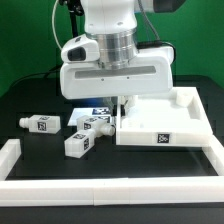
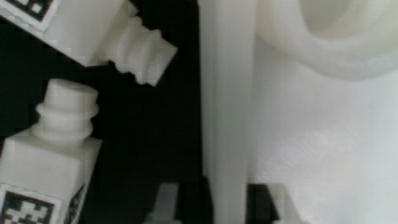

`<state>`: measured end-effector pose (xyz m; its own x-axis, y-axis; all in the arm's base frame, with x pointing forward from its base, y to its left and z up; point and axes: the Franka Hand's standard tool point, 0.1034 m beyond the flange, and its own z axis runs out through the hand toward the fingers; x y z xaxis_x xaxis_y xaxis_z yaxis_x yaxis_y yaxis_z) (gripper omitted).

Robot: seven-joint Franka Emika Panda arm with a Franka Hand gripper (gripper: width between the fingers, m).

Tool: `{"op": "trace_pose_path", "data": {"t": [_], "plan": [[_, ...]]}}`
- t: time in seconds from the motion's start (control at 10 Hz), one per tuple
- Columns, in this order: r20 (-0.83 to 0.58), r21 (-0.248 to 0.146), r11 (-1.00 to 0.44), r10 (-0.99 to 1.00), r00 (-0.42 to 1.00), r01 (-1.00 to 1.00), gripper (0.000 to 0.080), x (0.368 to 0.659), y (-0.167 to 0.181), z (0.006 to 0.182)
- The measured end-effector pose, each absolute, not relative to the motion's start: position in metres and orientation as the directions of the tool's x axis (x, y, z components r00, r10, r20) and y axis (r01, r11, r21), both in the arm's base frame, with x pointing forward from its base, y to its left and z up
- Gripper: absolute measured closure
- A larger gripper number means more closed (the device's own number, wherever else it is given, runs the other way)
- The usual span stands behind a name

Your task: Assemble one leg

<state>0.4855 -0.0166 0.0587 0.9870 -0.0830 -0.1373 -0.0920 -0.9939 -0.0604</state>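
Observation:
Several white legs with black-and-white tags lie on the black table at the exterior view's left: one leg (image 1: 40,123) apart, two more (image 1: 92,126) (image 1: 78,144) closer to the panel. The large white rimmed panel (image 1: 165,128) lies to their right. My gripper (image 1: 122,107) reaches down onto the panel's left rim. In the wrist view my gripper (image 2: 217,203) is shut on that rim wall (image 2: 222,110), one dark finger (image 2: 171,205) on each side of it. Beside the wall lie two legs with ridged ends, one (image 2: 54,140) near, one (image 2: 125,50) farther.
A white raised border (image 1: 110,190) runs along the table's front and up its left side (image 1: 10,150). The marker board (image 1: 93,108) lies flat behind the legs, partly under the arm. A green wall stands at the back.

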Motion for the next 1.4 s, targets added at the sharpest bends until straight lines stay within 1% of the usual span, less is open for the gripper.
{"op": "trace_pose_path", "data": {"t": [0.1, 0.3, 0.4, 0.5, 0.6, 0.7, 0.9, 1.0, 1.1, 1.4], "plan": [[-0.139, -0.057, -0.995, -0.077, 0.987, -0.085, 0.0748, 0.496, -0.022, 0.053], [-0.104, -0.041, -0.996, -0.075, 0.992, -0.08, 0.0748, 0.54, -0.03, 0.042], [-0.104, -0.041, -0.994, -0.092, 0.99, -0.097, 0.0748, 0.555, -0.032, 0.037], [-0.087, -0.039, -0.995, -0.087, 0.992, -0.091, 0.0748, 0.569, -0.024, 0.037], [-0.031, -0.02, -0.998, -0.059, 0.998, -0.06, 0.0748, 0.573, -0.019, 0.04], [-0.035, -0.017, -0.998, -0.061, 0.998, -0.061, 0.0748, 0.568, -0.021, 0.039], [-0.037, -0.016, -0.998, -0.061, 0.997, -0.062, 0.0748, 0.568, -0.021, 0.037], [-0.038, -0.015, -0.998, -0.06, 0.997, -0.061, 0.0748, 0.567, -0.022, 0.034], [-0.004, -0.004, -0.999, -0.047, 0.999, -0.047, 0.0748, 0.571, -0.022, 0.027], [0.052, 0.016, -0.999, -0.05, 0.997, -0.051, 0.0748, 0.579, -0.02, 0.014]]}}
